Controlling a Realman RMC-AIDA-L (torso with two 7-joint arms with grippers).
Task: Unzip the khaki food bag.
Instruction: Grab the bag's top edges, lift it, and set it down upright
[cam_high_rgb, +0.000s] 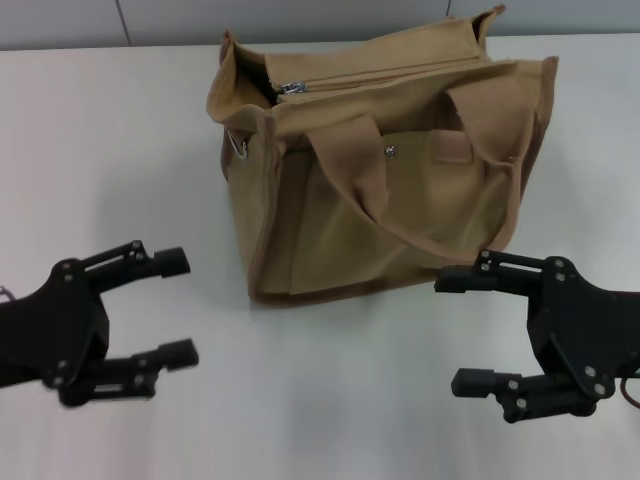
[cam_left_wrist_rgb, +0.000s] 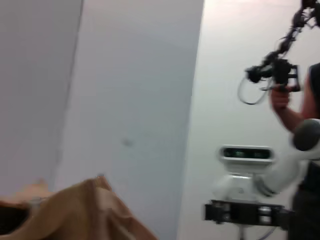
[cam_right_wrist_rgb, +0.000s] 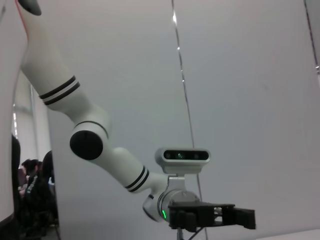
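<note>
The khaki food bag (cam_high_rgb: 380, 170) stands on the white table (cam_high_rgb: 300, 400) at centre back, front pocket with a metal snap (cam_high_rgb: 391, 151) facing me. One strap handle hangs over the front. The top zipper runs along the top, and its silver pull (cam_high_rgb: 291, 88) sits at the left end. My left gripper (cam_high_rgb: 178, 308) is open and empty, low at the front left, apart from the bag. My right gripper (cam_high_rgb: 462, 332) is open and empty at the front right, just off the bag's lower right corner. A tan corner of the bag shows in the left wrist view (cam_left_wrist_rgb: 85, 212).
A metal ring (cam_high_rgb: 240, 146) hangs at the bag's left side. A grey wall lies behind the table. The left wrist view shows a person (cam_left_wrist_rgb: 305, 165) standing off to the side. The right wrist view shows my left arm (cam_right_wrist_rgb: 100, 145) and its gripper (cam_right_wrist_rgb: 212, 216).
</note>
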